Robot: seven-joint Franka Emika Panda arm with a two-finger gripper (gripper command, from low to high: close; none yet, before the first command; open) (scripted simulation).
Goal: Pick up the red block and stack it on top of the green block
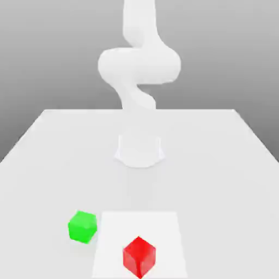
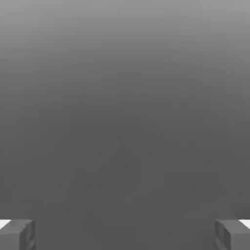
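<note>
Glossy red block (image 1: 139,256), matte green block (image 1: 82,226)

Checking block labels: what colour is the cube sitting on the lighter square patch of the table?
Red: the red block, best seen in the exterior view.

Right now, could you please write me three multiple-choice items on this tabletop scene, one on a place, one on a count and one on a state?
1. In the exterior view, where is the green block relative to the red block?
A. To the exterior view's left and farther from the camera
B. To the exterior view's right
C. On top of it

2. How many cubes lie on the table?
A. One
B. Two
C. Three

3. How is the pincer?
A. Shut on the red block
B. Shut on nothing
C. Open, holding nothing

Key: 1 A, green sits left of and behind red. 2 B, one red and one green. 3 C, the hand view shows the fingers far apart with nothing between.
</note>
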